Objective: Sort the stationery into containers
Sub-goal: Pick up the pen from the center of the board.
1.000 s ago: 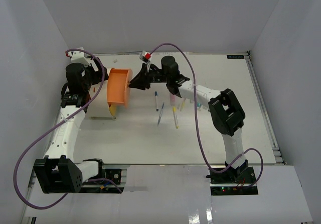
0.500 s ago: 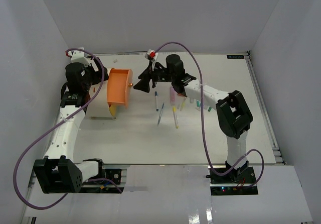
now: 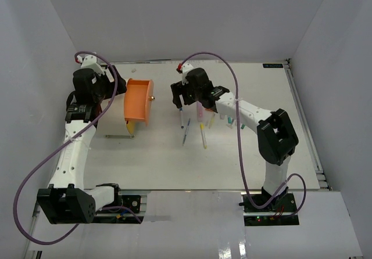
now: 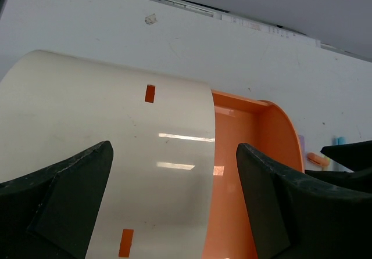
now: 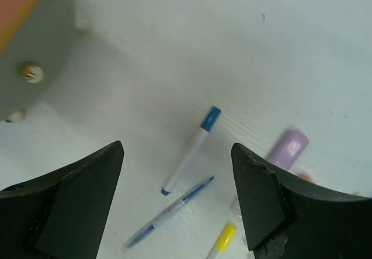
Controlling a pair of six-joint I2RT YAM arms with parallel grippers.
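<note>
Several pens and markers [image 3: 203, 136] lie loose on the table [image 3: 261, 160], just toward 12 o'clock of its middle in the top view. Seen from the right wrist, a white pen [image 5: 192, 151] with a blue cap sits in the centre. A thin blue pen [image 5: 168, 212] lies just at its 6 o'clock, a yellow marker [image 5: 222, 237] at 5 o'clock and a blurred lilac marker [image 5: 286, 146] at 3 o'clock. The right gripper [image 5: 177, 148] hangs over them with its claw spread wide and nothing in it. At 9 o'clock of the pens the orange drawer [image 3: 138, 101] stands pulled out of the cream drum [image 4: 116, 143], its brass knob [image 3: 153, 98] pointing to 3 o'clock. The left gripper [image 4: 174, 148] is at the drum, at 10 o'clock of the table. Its claw is wide, with one finger over the open drawer and the other over the drum's curved top; whether the fingers touch it cannot be told.
</note>
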